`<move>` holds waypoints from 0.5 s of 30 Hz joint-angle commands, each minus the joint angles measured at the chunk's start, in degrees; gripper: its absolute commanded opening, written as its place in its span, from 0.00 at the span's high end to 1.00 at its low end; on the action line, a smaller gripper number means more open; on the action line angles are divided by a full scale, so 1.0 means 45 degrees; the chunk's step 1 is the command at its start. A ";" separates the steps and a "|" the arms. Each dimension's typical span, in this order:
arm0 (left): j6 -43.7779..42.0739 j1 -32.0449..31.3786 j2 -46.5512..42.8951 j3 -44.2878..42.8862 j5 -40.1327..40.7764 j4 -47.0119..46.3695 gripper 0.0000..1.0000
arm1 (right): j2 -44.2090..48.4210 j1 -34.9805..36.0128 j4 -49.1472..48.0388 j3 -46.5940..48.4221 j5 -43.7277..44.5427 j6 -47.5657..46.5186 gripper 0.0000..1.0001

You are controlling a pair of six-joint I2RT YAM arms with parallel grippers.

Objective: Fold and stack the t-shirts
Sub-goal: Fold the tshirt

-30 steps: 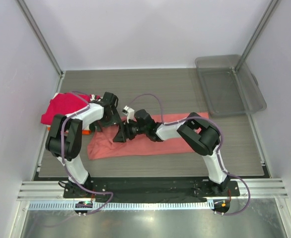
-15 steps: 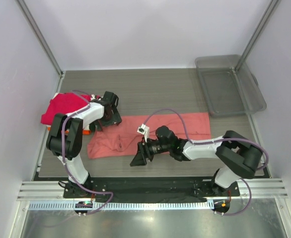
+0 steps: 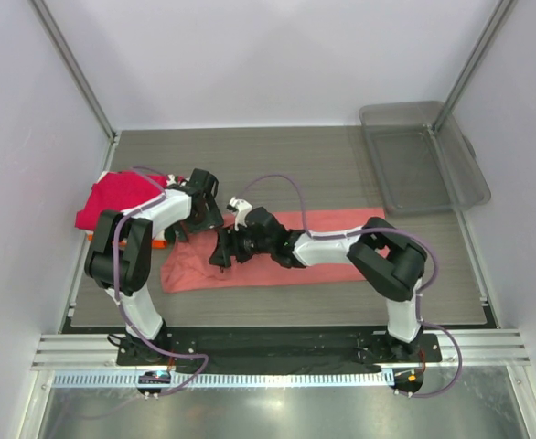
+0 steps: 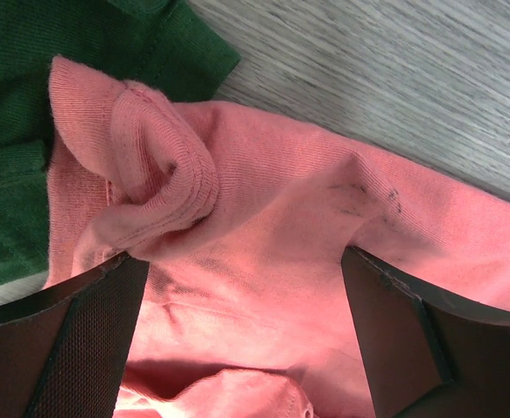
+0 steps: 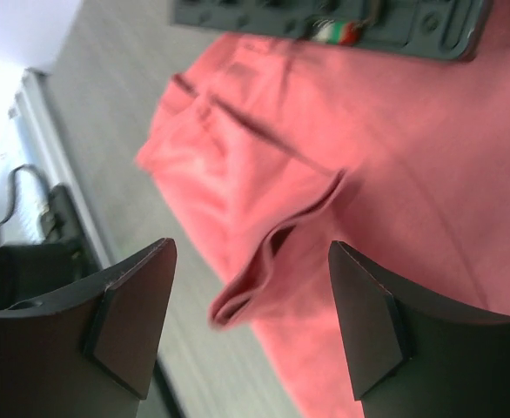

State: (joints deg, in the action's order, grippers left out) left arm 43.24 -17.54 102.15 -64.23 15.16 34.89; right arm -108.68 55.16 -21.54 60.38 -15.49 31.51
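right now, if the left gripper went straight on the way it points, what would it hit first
The coral t-shirt: the left gripper is open and aimed at its bunched pink fabric, beside the dark green shirt. I can't tell how far off the fabric is.

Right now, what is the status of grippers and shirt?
Left gripper open over bunched end of coral shirt. Right gripper open above same shirt. Nothing gripped. Green shirt lies against that end.
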 commanded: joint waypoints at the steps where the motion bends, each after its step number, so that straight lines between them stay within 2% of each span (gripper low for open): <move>1: -0.0118 0.0109 -0.0005 0.0171 0.0557 0.0058 0.08 | -0.0709 0.0009 0.0703 0.1463 0.0785 -0.0400 0.23; 6: -0.0137 0.0109 0.0093 0.0112 0.0616 0.0136 0.08 | -0.1940 0.0028 0.0551 0.2207 0.0262 -0.0303 0.24; 10: -0.0137 0.0109 0.0152 0.0074 0.0714 0.0175 0.08 | -0.2176 0.0184 -0.0563 0.1740 -0.0814 0.0224 0.26; 15: -0.0137 0.0109 0.0191 0.0073 0.0714 0.0195 0.07 | -0.2040 0.0750 -0.1150 0.1251 -0.1674 -0.0087 0.26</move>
State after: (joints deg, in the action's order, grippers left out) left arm 43.22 -17.54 102.15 -64.23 15.42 34.92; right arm -118.43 56.40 -22.55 67.24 -18.31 31.64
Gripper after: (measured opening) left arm 0.923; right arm 0.743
